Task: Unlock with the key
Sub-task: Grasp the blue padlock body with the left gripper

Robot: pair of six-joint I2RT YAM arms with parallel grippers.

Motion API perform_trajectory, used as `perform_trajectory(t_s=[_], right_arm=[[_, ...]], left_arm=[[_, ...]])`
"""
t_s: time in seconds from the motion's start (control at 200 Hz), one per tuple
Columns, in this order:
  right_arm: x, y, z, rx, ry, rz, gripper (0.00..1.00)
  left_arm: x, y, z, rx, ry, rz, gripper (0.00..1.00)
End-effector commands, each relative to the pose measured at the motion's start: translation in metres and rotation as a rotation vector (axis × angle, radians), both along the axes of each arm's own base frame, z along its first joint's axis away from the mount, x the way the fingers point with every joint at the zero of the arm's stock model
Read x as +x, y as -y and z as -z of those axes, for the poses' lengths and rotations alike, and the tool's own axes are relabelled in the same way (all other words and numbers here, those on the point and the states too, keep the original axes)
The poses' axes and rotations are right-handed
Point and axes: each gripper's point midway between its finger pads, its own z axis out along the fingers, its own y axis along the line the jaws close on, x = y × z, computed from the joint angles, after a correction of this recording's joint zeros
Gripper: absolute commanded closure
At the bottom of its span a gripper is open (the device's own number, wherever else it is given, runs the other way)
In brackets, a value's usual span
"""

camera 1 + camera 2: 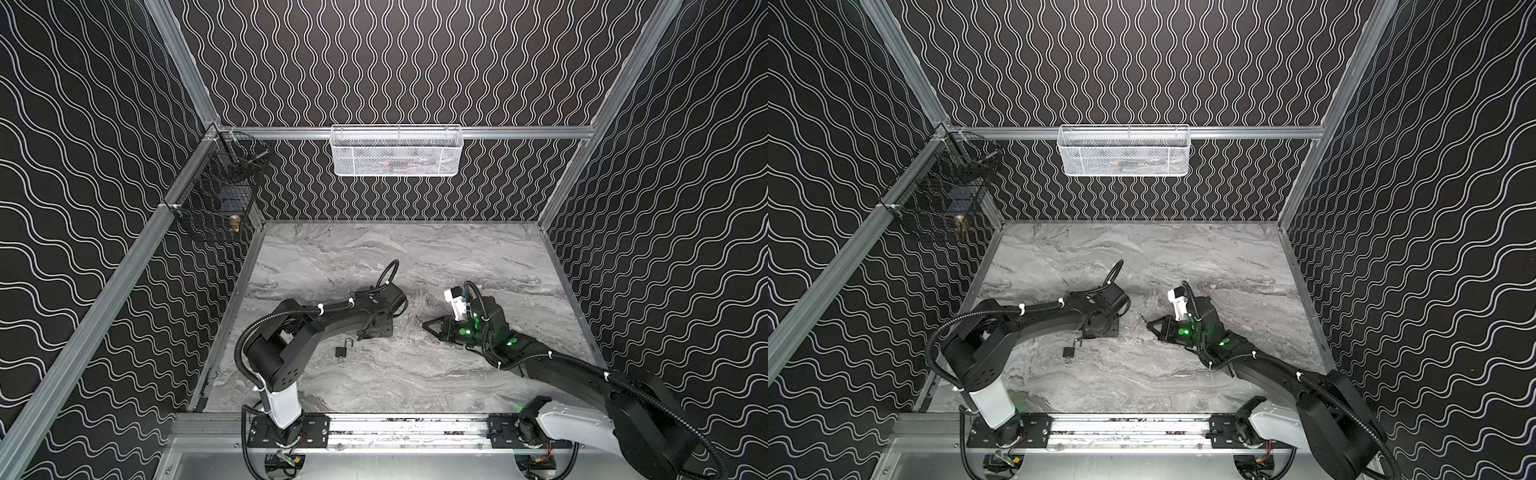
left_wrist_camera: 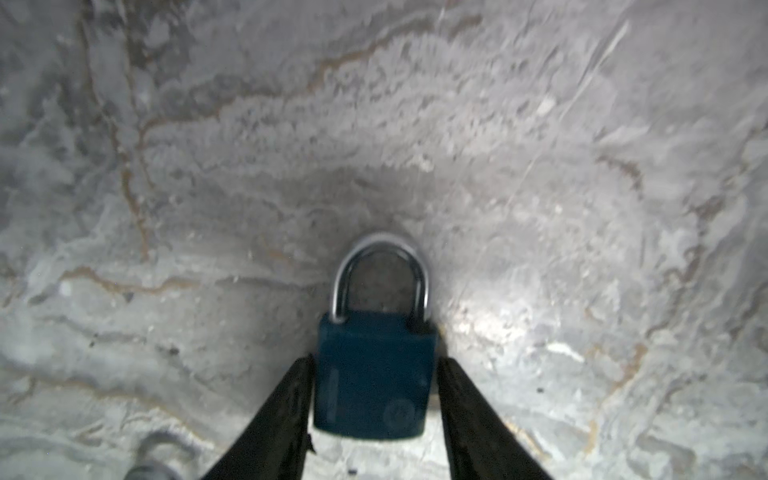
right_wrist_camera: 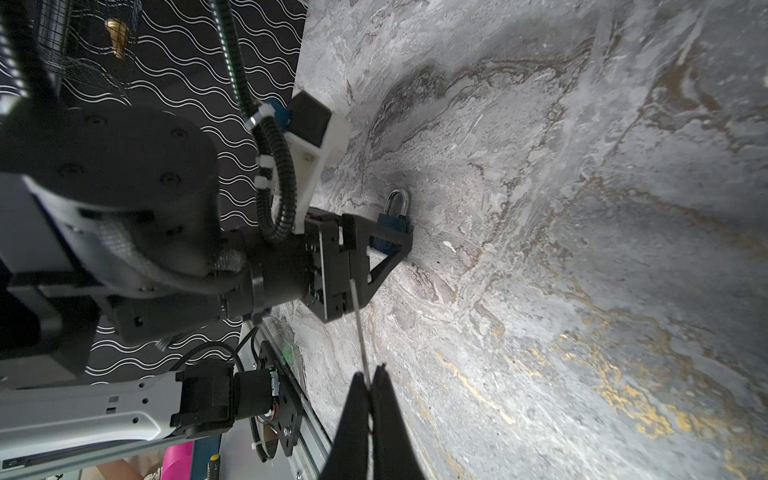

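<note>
The left gripper (image 2: 374, 359) points down at the grey marbled counter (image 1: 415, 266) with its jaws partway apart, one black finger (image 2: 282, 415) on each side of the dark blue padlock (image 2: 370, 386). The padlock lies flat on the counter directly between those fingertips. Each finger stands so close against a side of the body that I cannot tell whether they press it or merely flank it. The silver shackle reaches out past the fingertips along the counter, and both of its legs appear to sit in the body. In both top views a second padlock (image 1: 343, 352) (image 1: 1068, 352) shows just below the left gripper's black wrist block. A small ring (image 1: 340, 365) lies on the counter just beside the second padlock's base, on the side away from the shackle. The right gripper (image 3: 370, 372) is off to the right of the left one, low over the counter, its jaws closed tight on a thin silver key (image 3: 359, 332) seen edge-on. The key juts from the fingertips towards the left gripper. Its free end is clear of the padlock, with open counter between them. In a top view the right gripper (image 1: 424, 325) is near the left wrist block without touching it.
</note>
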Motion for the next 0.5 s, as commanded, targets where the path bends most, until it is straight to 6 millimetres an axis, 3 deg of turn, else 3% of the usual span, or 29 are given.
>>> perform_trajectory(t_s=[0.0, 0.495], right_arm=[[0.0042, -0.0047, -0.0095, 0.028, 0.031, -0.007, 1.0], [0.0029, -0.001, -0.0072, 0.025, 0.034, 0.007, 1.0]], left_arm=[[-0.0207, -0.0087, 0.0106, 0.015, -0.094, -0.023, 0.5], [-0.0123, -0.003, 0.018, 0.027, -0.09, -0.019, 0.52]])
